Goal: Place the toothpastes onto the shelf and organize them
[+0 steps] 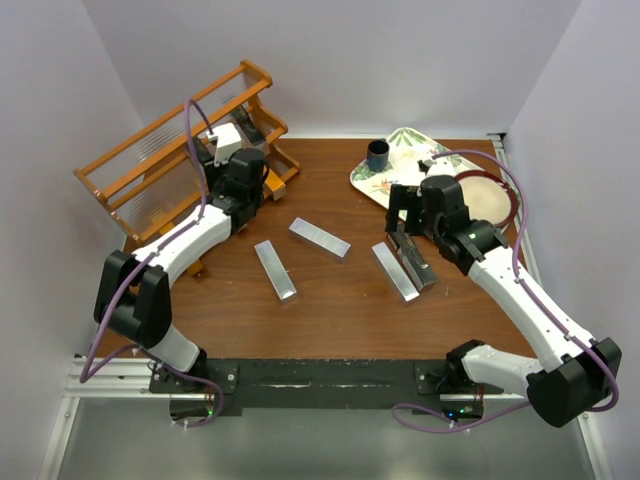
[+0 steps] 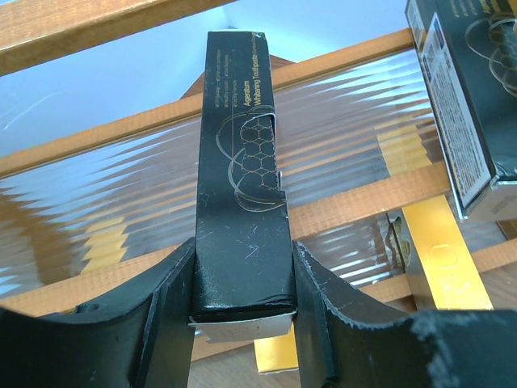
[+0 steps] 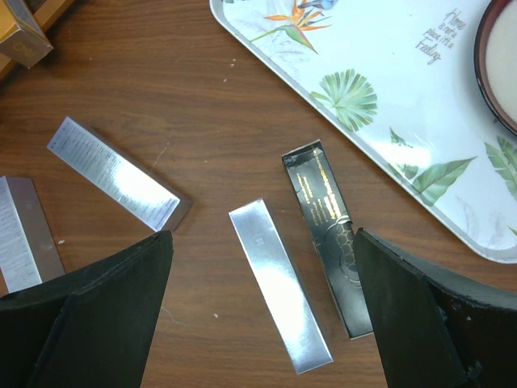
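Left end effector [image 2: 242, 263] clamps black carton [image 2: 238, 145] at shelf [image 2: 347, 206] — right end effector [image 3: 264, 242] hangs apart.

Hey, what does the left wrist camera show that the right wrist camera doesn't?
Only left wrist: the left gripper shut on the held black carton, in front of the shelf rails. Only right wrist: the open right gripper over a silver carton and a loose black carton lying on the table, near the floral tray. Both: black honeycomb-printed toothpaste cartons and a gold carton.

the black carton [image 2: 242, 186] reads "whitening toothpaste"; the floral tray [image 3: 388, 44] bears cursive script ending "feeling".
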